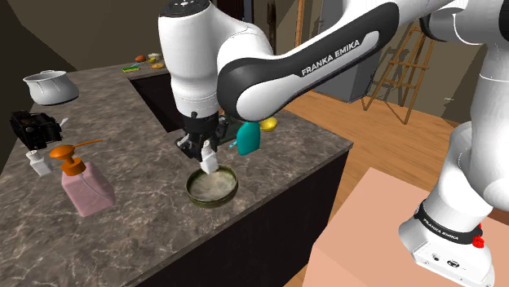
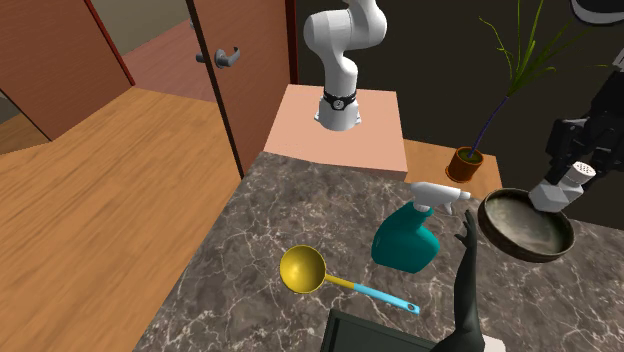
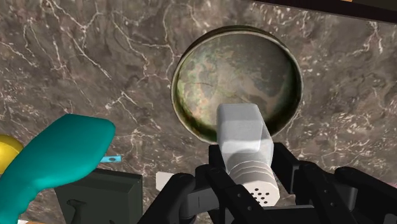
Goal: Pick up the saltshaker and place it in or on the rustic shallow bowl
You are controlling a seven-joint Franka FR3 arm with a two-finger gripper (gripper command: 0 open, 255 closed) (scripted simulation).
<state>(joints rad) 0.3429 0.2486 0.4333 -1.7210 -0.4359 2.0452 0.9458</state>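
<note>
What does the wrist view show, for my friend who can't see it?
The black jaws clasp a white saltshaker over a shallow, mottled round bowl that sits on a dark marbled counter. A teal spray bottle is off to one side of the jaws.

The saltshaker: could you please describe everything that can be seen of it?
The saltshaker looks plain white, with a squarish body, a ribbed neck and a rounded cap dotted with small holes. The black jaws clasp it near the cap end, so it sits tilted, its base pointing away from them toward the shallow mottled bowl. It hangs over the bowl's rim; whether it touches the bowl cannot be told.
</note>
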